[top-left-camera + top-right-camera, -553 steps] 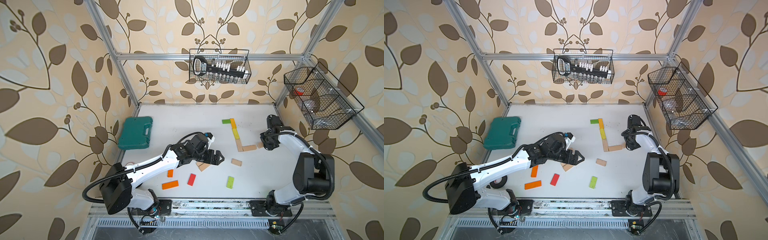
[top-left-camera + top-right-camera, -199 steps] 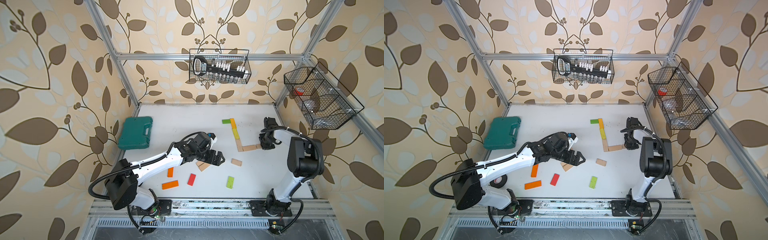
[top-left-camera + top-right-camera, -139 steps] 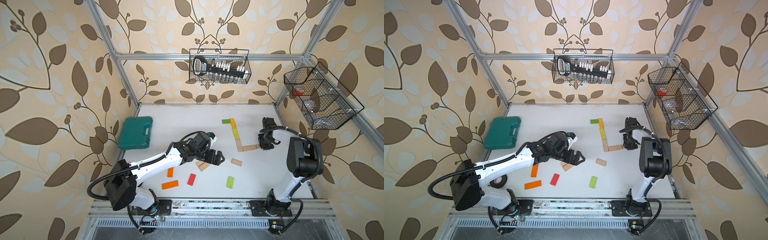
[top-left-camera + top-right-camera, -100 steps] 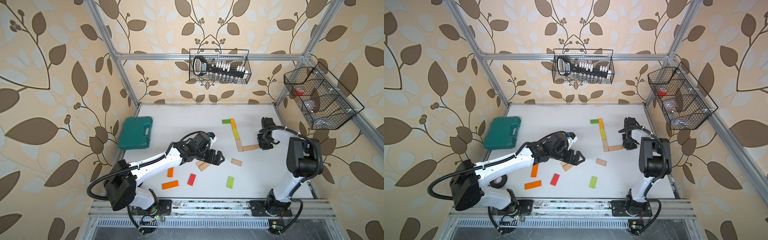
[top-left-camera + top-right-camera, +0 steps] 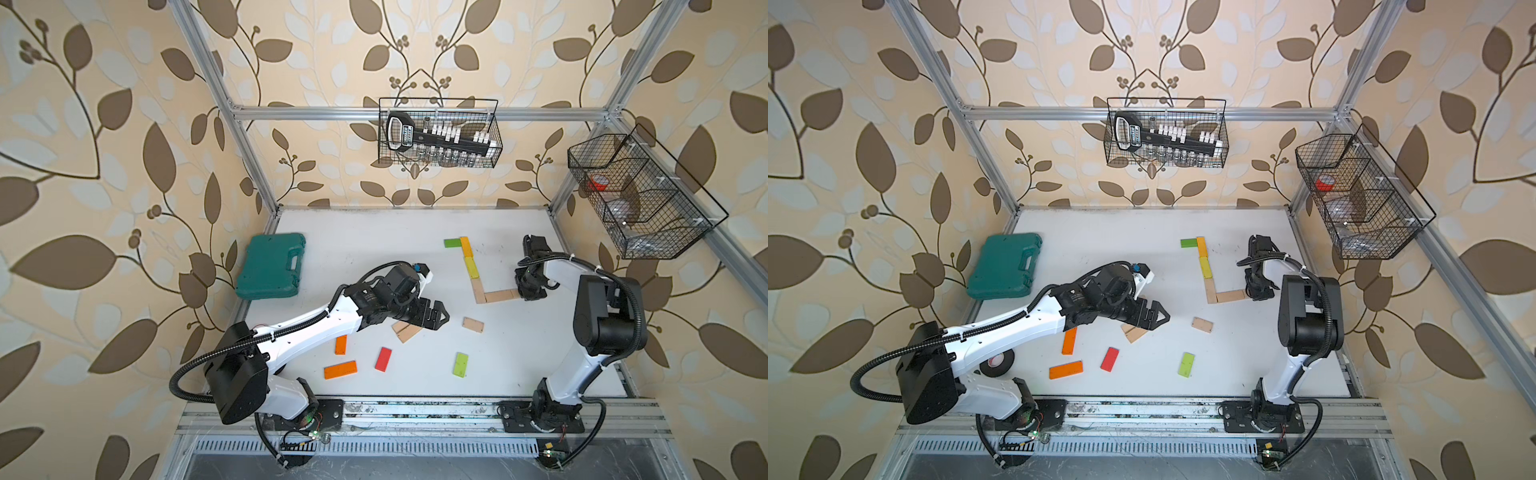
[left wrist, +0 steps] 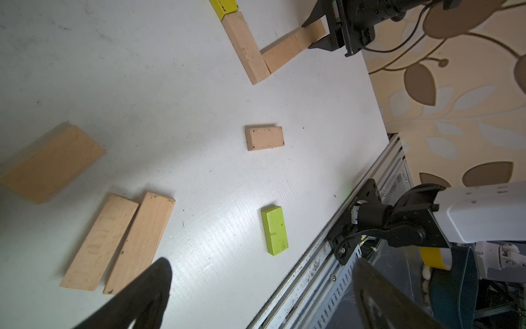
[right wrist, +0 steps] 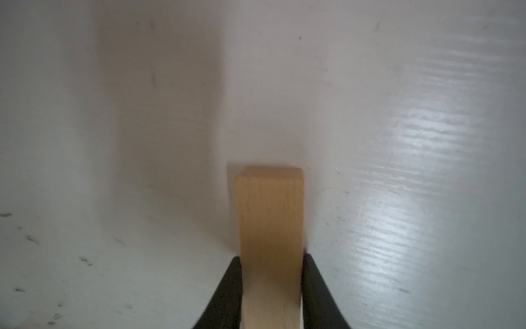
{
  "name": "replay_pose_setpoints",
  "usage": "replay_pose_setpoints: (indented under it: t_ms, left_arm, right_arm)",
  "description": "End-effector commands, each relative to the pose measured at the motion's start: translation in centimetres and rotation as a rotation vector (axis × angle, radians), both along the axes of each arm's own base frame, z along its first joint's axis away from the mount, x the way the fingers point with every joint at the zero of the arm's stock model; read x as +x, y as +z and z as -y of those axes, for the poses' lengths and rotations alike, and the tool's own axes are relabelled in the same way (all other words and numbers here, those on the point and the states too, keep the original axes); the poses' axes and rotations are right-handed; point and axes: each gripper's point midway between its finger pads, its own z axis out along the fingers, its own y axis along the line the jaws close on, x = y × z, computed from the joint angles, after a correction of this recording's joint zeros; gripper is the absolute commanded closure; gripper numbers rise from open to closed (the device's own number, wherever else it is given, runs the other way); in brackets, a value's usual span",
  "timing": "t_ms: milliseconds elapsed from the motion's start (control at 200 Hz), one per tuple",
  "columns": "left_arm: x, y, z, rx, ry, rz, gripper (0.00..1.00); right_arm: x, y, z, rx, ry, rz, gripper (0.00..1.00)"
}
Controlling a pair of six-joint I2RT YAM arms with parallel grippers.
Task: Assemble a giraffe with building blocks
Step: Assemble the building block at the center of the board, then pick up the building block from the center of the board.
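Gripping a beige plank (image 7: 270, 213) flat on the table (image 5: 374, 232), the right claw (image 7: 271, 256) has it end to end with a second plank (image 5: 500, 296), long axis running side to side at the foot of the L-shaped row (image 5: 478, 291). Right arm (image 5: 606, 316) folded high, wrist down. Left claw (image 5: 438, 319) hangs spread wide above two beige planks (image 5: 407, 331) lying side by side. Loose nearby: two orange (image 5: 340, 369), one red (image 5: 383, 359), one lime (image 5: 460, 365).
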Motion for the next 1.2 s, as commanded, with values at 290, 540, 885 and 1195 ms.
replay_pose_setpoints:
  t_ms: [290, 540, 885, 1195]
  left_arm:
    - [-0.2, 1.1, -0.4, -0.008, -0.004, 0.045, 0.01]
    - [-0.3, 1.1, -0.5, -0.008, -0.005, 0.042, 0.01]
    - [-0.7, 2.5, -1.5, -0.022, 0.014, 0.069, 0.01]
    - [-1.7, 3.3, -4.2, -0.003, 0.063, 0.1, 0.01]
  right_arm:
    - [-1.0, 0.0, -0.3, 0.011, -0.051, -0.015, 0.65]
    - [-0.4, 0.9, -0.2, 0.005, -0.025, 0.007, 0.43]
    - [0.4, 9.0, 0.4, -0.098, 0.15, 0.129, 0.31]
    - [-1.8, 19.4, -3.4, -0.298, 0.704, 0.368, 0.33]
